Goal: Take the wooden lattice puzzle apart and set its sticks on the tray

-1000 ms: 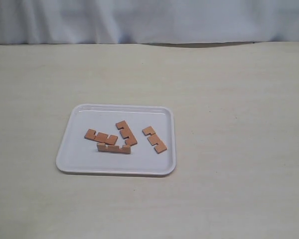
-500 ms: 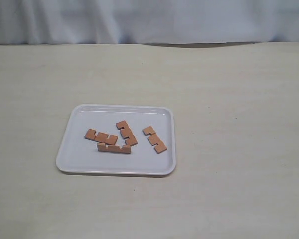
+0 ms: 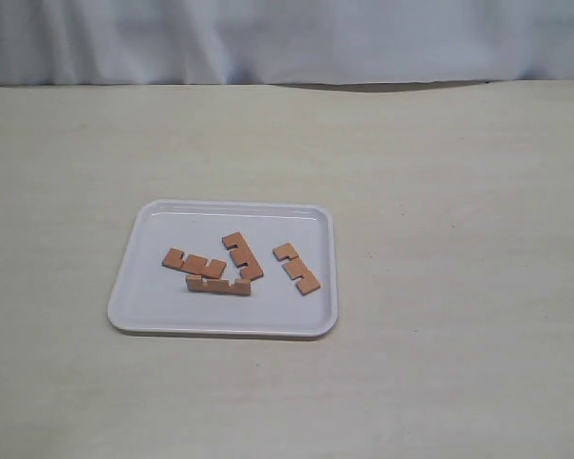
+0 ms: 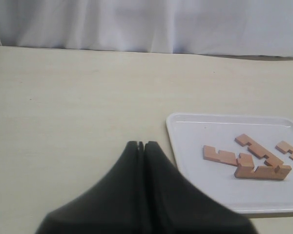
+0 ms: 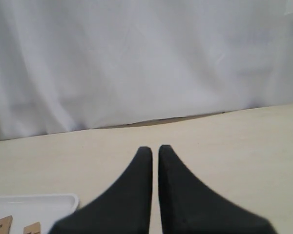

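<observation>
The wooden lattice puzzle no longer shows as a grid: its sticks lie loose on the white tray (image 3: 153, 306). One flat stick (image 3: 194, 263) is at the left, and another (image 3: 218, 285) stands on its edge just in front of it. A third (image 3: 242, 255) lies in the middle and one more (image 3: 297, 267) to the right. Neither gripper appears in the exterior view. My left gripper (image 4: 142, 144) is shut and empty, over the bare table beside the tray (image 4: 195, 131) and the sticks (image 4: 219, 155). My right gripper (image 5: 155, 148) is shut but for a thin slit, holding nothing, with the tray's corner (image 5: 39, 200) to one side.
The tray sits on a pale wooden-look table (image 3: 440, 191). A white curtain (image 3: 287, 38) hangs along the table's far edge.
</observation>
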### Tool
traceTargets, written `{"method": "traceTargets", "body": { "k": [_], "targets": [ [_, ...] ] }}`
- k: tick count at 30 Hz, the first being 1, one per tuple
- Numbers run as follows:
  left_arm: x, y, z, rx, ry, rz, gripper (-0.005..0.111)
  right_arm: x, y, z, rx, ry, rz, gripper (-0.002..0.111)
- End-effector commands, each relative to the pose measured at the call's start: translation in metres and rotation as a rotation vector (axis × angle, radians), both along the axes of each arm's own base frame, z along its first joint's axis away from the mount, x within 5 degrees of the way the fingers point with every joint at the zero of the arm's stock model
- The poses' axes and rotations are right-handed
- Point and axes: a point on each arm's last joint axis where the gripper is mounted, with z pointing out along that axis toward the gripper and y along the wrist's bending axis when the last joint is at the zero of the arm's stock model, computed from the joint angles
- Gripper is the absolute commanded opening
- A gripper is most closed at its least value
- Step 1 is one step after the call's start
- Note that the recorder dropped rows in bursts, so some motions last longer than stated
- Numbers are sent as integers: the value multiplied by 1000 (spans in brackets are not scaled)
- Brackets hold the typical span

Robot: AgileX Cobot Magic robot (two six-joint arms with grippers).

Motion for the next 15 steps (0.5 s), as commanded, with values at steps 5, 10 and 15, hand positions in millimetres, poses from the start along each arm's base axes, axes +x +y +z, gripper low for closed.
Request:
{"method": "traceTargets", "body": {
  "k": [5,10,15],
  "targets": [
    [0,0,0,2,-9,-2,0,-1,0,-8,21,77,-4,4],
    [0,0,0,2,-9,-2,0,-3,-1,-19,77,193,-19,4],
    [0,0,0,2,-9,-2,0,-3,0,-20,105,200,-14,4]
  ]
}}
